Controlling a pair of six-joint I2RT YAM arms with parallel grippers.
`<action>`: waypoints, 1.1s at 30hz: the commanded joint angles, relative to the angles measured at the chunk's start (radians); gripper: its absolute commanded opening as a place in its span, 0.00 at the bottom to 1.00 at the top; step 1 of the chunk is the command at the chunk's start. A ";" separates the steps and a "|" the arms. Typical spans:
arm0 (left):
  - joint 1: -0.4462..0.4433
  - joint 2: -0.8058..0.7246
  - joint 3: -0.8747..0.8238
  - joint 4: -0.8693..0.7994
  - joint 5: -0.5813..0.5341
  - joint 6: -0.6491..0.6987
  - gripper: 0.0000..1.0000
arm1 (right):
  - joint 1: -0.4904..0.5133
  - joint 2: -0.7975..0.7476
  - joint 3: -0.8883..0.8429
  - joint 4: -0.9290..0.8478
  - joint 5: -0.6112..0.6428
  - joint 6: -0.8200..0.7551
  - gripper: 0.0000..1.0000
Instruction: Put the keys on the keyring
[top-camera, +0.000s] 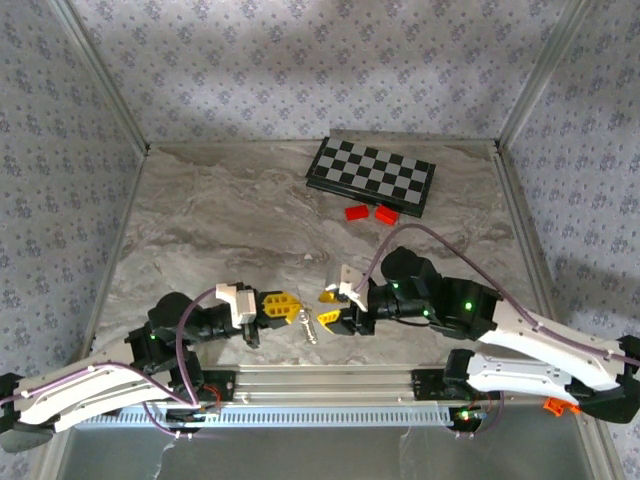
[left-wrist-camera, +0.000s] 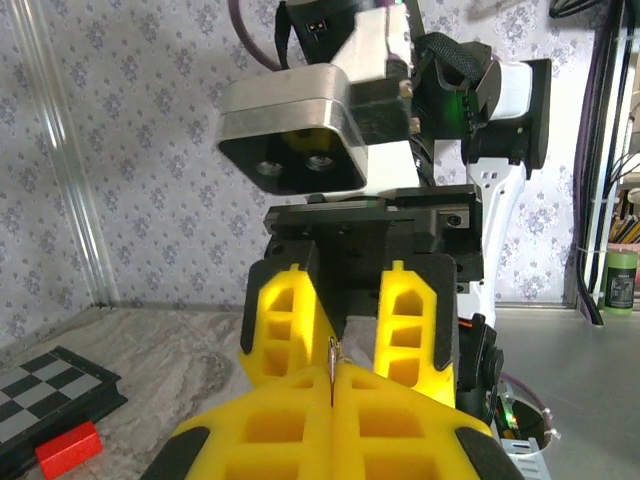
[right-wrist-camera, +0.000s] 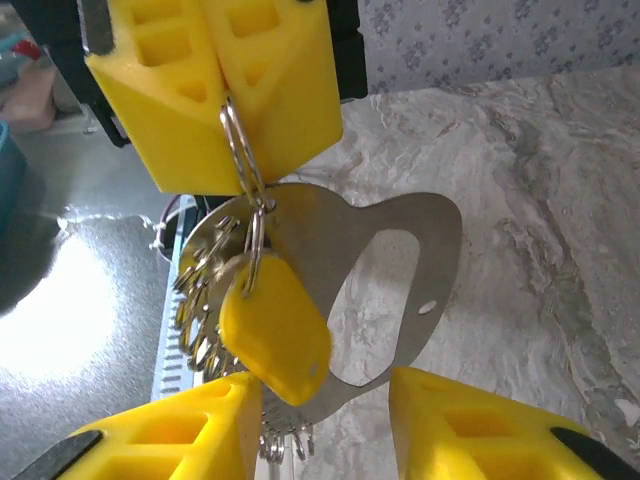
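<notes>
Clamping the keyring (right-wrist-camera: 245, 175) in my left gripper (right-wrist-camera: 228, 110) upper left, I had my open right gripper (right-wrist-camera: 325, 410) below the keys (right-wrist-camera: 430, 250).

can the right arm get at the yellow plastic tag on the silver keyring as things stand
Probably yes: the right gripper stands open facing the yellow plastic tag, nothing between them. The tag hangs free from the silver keyring pinched in the shut left gripper. A flat metal plate hangs behind.

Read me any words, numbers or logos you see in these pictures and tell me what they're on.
No text is readable anywhere.
Label on the green bottle: too blurred to read.
On the keyring and yellow tag: no markings seen.
On the chessboard: plain squares.
</notes>
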 joint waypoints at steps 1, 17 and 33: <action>-0.002 -0.011 0.011 0.044 0.013 -0.007 0.00 | 0.010 -0.052 0.032 0.000 0.044 -0.016 0.47; -0.002 0.027 0.030 0.031 0.078 -0.008 0.00 | 0.043 -0.011 0.058 0.145 -0.017 -0.027 0.44; -0.001 0.025 0.027 0.034 0.078 -0.009 0.00 | 0.044 0.017 0.028 0.157 -0.034 -0.030 0.22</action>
